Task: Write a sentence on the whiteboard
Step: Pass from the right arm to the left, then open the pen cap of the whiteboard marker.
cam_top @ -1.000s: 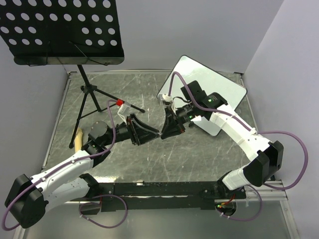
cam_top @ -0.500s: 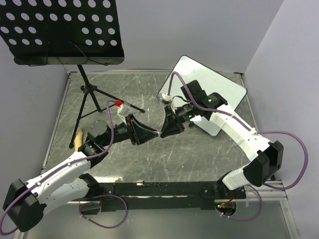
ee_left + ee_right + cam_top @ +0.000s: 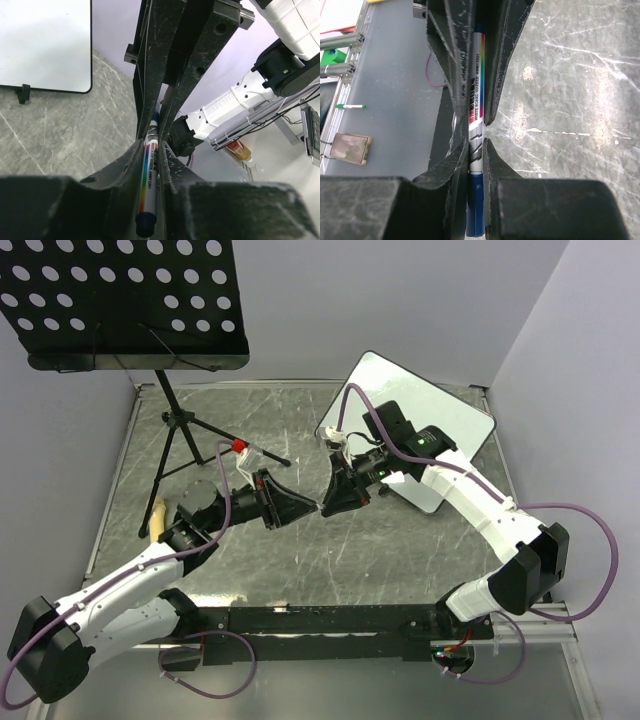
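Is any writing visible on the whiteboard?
No, the whiteboard shows blank white where visible, while the left tool is still closing around the marker and the right tool clamps it.

Arm shells: glossy white covers on the left arm (image 3: 120, 585) and right arm (image 3: 470, 495), with chunky black housings at the elbows and bases.
Cables: a purple cable (image 3: 614, 552) runs along each arm and hangs in free loops.
Left tool (image 3: 312, 508): black and wedge-shaped, with matte, grainy fingers (image 3: 125, 170).
Right tool (image 3: 328, 502): black with the same tapering build; its fingers (image 3: 440, 165) have a rough moulded texture and round screw holes (image 3: 218, 27).
Markings: a small green light (image 3: 422, 440) on the right wrist housing, a red piece (image 3: 240, 447) on the left wrist, and grey lettering (image 3: 220, 107) on a white link.
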You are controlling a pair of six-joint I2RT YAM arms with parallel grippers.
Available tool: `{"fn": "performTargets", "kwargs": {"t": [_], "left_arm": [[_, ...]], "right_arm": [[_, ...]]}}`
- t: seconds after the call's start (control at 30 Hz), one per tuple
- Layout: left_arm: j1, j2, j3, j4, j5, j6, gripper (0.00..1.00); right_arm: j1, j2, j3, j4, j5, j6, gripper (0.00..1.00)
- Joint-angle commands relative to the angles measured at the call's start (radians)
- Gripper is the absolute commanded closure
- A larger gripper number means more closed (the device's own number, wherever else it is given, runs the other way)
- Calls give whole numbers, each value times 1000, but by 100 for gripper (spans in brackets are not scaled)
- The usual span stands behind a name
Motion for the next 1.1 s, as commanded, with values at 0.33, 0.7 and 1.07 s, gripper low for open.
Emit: {"fn": "performTargets", "kwargs": {"t": [0.33,0.7,1.07], "left_arm": [[-5,-44,11,33,-33,18,99],[-5,-195,-49,-6,-128,96,99],[-5,-209,-86,120,-84,192,99]], "right_arm": [[-4,-8,19,15,3,-8,59],[-140,-100,119,-76,-8,-67,0],[-133,-112,74,-125,-143,-136,0]]}}
